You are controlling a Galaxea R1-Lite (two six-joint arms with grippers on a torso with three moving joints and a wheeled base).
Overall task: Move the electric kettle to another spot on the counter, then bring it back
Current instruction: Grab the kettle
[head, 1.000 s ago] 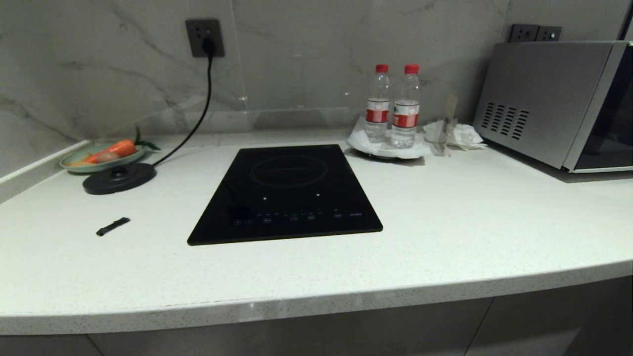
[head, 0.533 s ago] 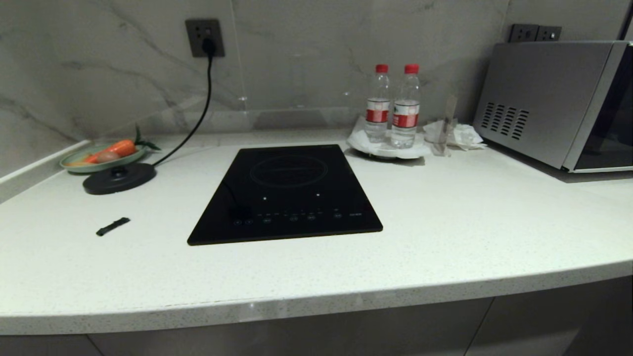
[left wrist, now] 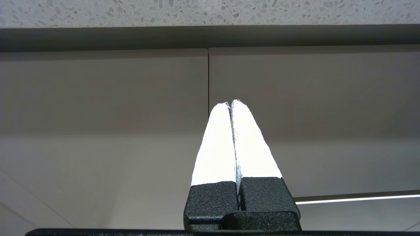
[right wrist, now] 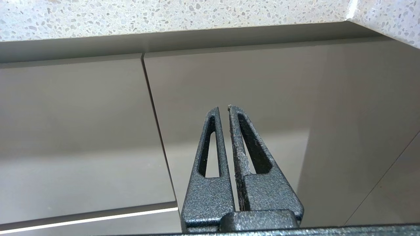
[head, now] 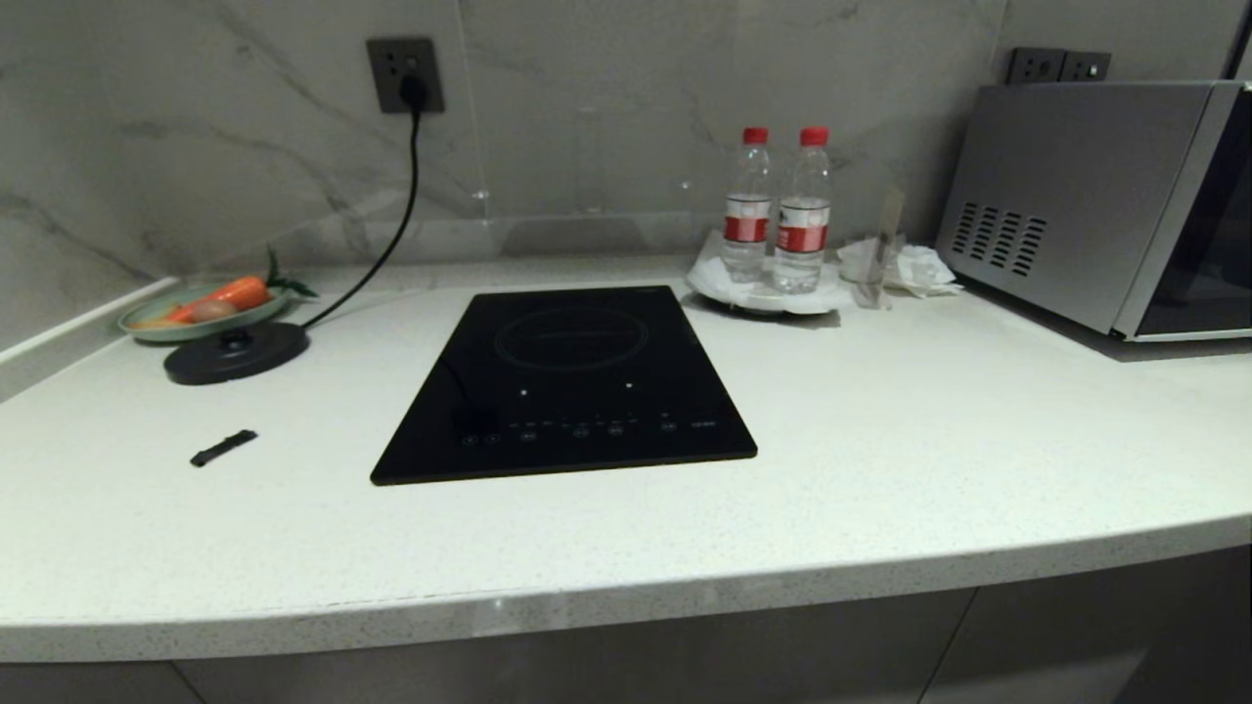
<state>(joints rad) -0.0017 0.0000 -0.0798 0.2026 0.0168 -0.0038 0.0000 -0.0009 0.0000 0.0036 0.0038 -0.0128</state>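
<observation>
Dim, soft light; blown-out tool (left wrist: 231,104) glare

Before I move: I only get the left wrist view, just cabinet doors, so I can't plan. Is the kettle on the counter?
Observer: No kettle shows in any view; only a round black base sits on the counter, far left.
Operator: What's mid-counter?
Observer: A black cooktop.
Operator: And the right gripper?
Observer: The right gripper is shut, below the counter's edge, facing cabinet doors.

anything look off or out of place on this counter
The kettle base sits plugged in with no kettle in view anywhere. A small loose black piece lies alone on the counter. Nothing spilled.
</observation>
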